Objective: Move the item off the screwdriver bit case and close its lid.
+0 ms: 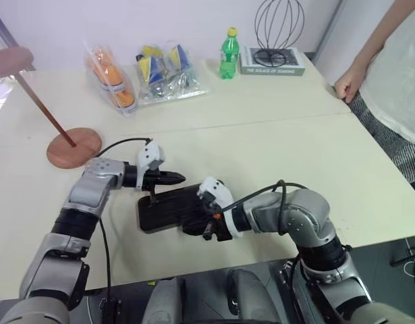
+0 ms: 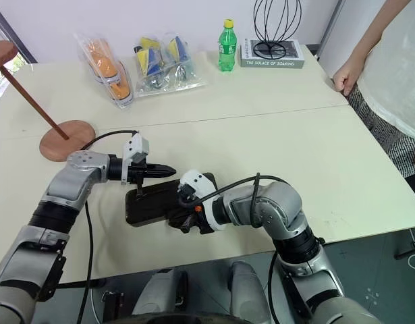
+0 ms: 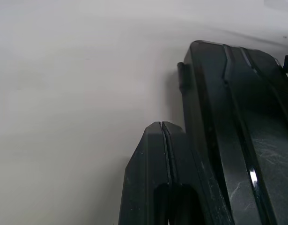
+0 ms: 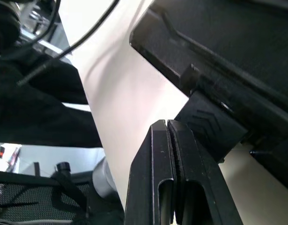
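- The left gripper [image 1: 175,178], two black fingers pressed tightly together with nothing between them, sits at centre-left of the left eye view, its tips just over the far edge of the flat rectangular dark grey plastic screwdriver bit case [image 1: 168,208]; whether they touch it I cannot tell.
- In the left wrist view those fingers [image 3: 153,178] lie right beside the case's edge.
- The right gripper [image 2: 187,221] is likewise clenched and empty, at the case's near right side; the right wrist view shows its fingers [image 4: 167,178] just beside a black latch [image 4: 209,123] on the case.
- The case lies flat at the lower centre on the cream table [image 1: 274,148], its smoky lid [image 2: 153,196] appearing down over it.
- The reddish-brown wooden stand [image 1: 73,146], with a round base, thin rod and round top disc, stands at the left of the frame, well apart from the case.
- Along the top sit clear snack bags [image 1: 143,74], a green bottle [image 1: 228,54] and a grey-covered book [image 1: 272,62].
- A person's hand [image 1: 349,84] rests at the table's right edge.
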Motion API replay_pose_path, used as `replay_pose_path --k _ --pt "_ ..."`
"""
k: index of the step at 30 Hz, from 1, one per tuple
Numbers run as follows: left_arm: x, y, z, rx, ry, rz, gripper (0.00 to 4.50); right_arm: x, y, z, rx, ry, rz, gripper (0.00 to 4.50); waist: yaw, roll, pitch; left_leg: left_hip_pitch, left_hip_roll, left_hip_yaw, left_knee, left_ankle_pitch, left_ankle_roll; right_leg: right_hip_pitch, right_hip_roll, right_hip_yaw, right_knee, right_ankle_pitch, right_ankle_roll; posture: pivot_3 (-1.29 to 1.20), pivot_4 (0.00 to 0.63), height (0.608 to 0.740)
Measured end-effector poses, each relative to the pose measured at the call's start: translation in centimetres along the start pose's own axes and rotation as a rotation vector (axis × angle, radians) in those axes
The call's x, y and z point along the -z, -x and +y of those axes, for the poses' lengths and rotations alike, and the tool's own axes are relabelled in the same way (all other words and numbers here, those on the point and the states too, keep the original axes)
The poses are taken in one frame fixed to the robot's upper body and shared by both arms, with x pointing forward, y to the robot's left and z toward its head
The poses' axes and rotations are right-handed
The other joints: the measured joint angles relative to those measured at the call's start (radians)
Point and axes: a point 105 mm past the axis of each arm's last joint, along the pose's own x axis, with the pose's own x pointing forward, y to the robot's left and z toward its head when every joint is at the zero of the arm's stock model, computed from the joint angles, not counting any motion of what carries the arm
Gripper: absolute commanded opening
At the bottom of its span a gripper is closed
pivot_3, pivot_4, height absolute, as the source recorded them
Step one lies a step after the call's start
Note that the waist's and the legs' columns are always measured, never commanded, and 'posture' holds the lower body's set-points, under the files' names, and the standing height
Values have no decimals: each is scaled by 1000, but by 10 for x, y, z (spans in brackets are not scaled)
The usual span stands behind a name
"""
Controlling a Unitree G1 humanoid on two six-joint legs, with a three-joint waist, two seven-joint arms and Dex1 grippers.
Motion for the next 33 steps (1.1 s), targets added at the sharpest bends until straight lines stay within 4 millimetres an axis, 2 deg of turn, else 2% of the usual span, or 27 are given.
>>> replay_pose_path --k 4,10,22,33 --pt "1 -1 -1 5 -1 1 0 5 0 -15 93 19 23 28 1 0 0 -1 0 0 0 0 0 0 0 0 -1 0 0 0 150 740" --pt "0 -3 -2 8 -1 -4 0 0 -4 -14 137 110 16 28 0 0 0 0 0 0 0 0 0 0 0 0 0 0 0 0 150 740" --pt "-1 -5 -2 8 -63 4 0 -6 6 -12 164 146 13 28 3 0 0 -1 0 0 0 0 0 0 0 0 0 0 0 0 150 740" --pt "-1 -10 -2 13 -78 1 0 -10 1 -4 162 153 0 28 2 0 0 -1 0 0 0 0 0 0 0 0 -1 0 0 0 150 740"
